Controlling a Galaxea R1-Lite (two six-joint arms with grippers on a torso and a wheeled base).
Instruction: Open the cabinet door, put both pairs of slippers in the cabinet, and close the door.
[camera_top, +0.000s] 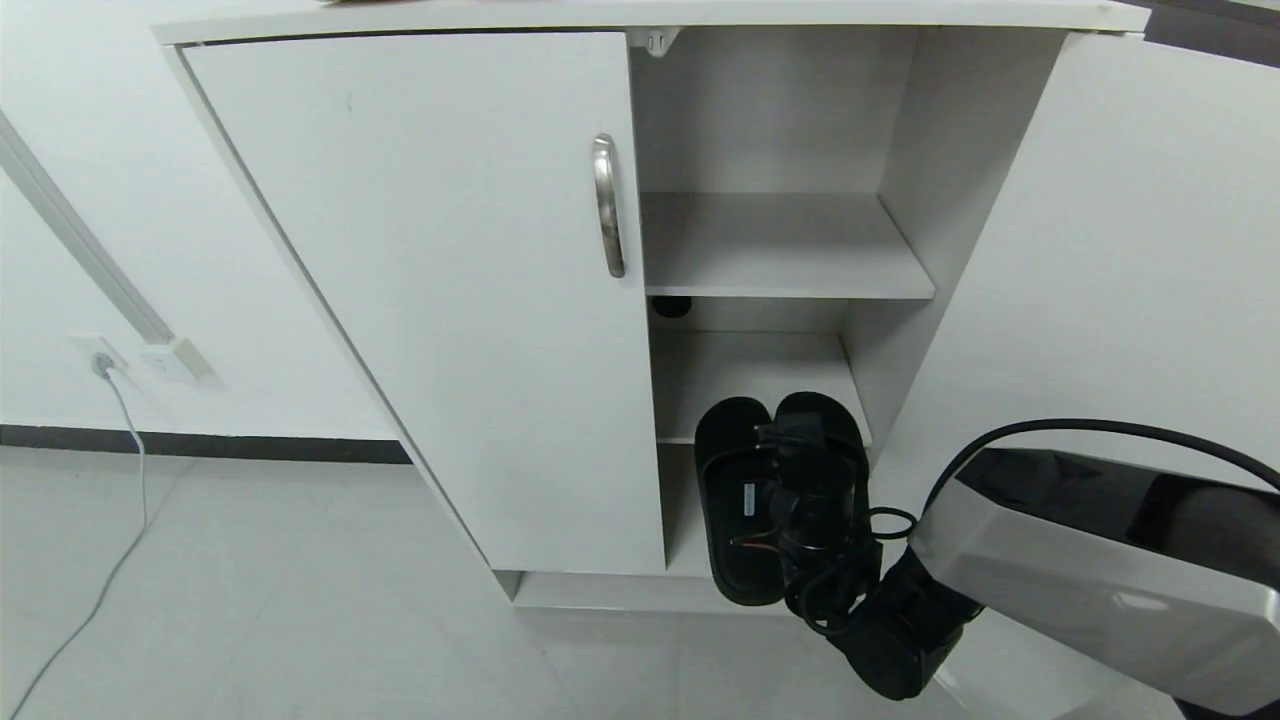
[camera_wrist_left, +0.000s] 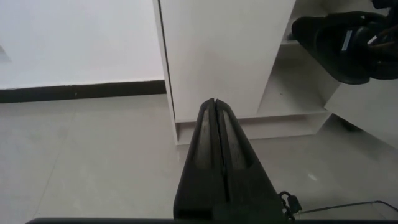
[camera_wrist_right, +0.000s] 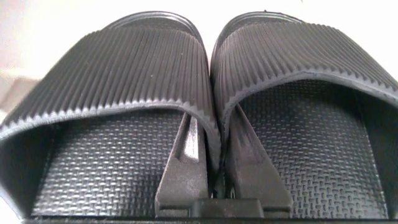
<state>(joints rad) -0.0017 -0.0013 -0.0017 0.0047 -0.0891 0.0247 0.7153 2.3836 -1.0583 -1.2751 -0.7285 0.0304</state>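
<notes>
– Slippers (camera_top: 745, 500) first: where is the black pair?
– At about 5 o'clock in the head view, hanging toes-up at the mouth of the cabinet's (camera_top: 780, 250) lower compartment, in front of the lower shelf (camera_top: 750, 370). Whether it touches the shelf, I cannot tell.
– Who has it?
– The right gripper (camera_wrist_right: 214, 143). It is pinched on the two inner strap edges, one finger inside each slipper, so it carries both together.
– And the left gripper (camera_wrist_left: 214, 107)?
– Clamped tight on nothing, low over the floor (camera_wrist_left: 93, 162), pointing at the cabinet's base.
– Doors?
– The right door (camera_top: 1100, 250) is swung wide at 3 o'clock of the opening. The left door (camera_top: 420, 300), with its handle (camera_top: 607, 205), lies flat against the frame at 9 o'clock.
– So how far along?
– My reading: the opening is done, and this pair is close to being set down but not released. Left to do: push it in onto a shelf and let go, bring the other pair as the task asks, then shut the right door. Roughly a third through, I judge.
</notes>
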